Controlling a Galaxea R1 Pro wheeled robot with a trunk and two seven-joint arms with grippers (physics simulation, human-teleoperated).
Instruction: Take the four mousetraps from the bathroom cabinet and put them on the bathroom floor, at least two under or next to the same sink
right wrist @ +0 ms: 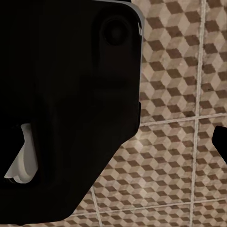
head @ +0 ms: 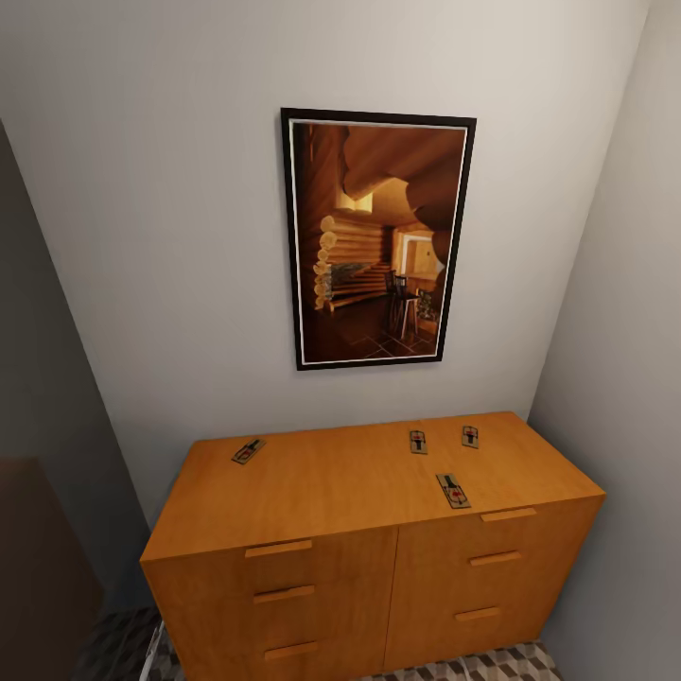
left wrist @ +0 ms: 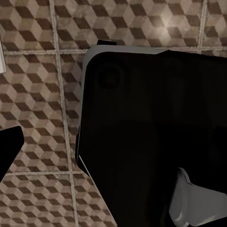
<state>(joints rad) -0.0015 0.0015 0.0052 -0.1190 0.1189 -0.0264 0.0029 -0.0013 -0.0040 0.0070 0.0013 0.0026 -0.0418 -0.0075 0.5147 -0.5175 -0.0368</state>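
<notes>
The orange-brown cabinet stands against the wall ahead, its drawers shut. Several mousetraps lie flat on its top: one at the back left, two side by side at the back right, and one near the front edge. Patterned bathroom floor shows beside the cabinet's foot. In the left wrist view a black fingertip sits at the picture's edge over the tiles. In the right wrist view another fingertip is likewise at the edge. Nothing is held. The sink is out of view.
A framed picture hangs above the cabinet. Walls close in on both sides, forming a narrow alcove, and a dark panel stands at the left. The robot's black body covers much of both wrist views.
</notes>
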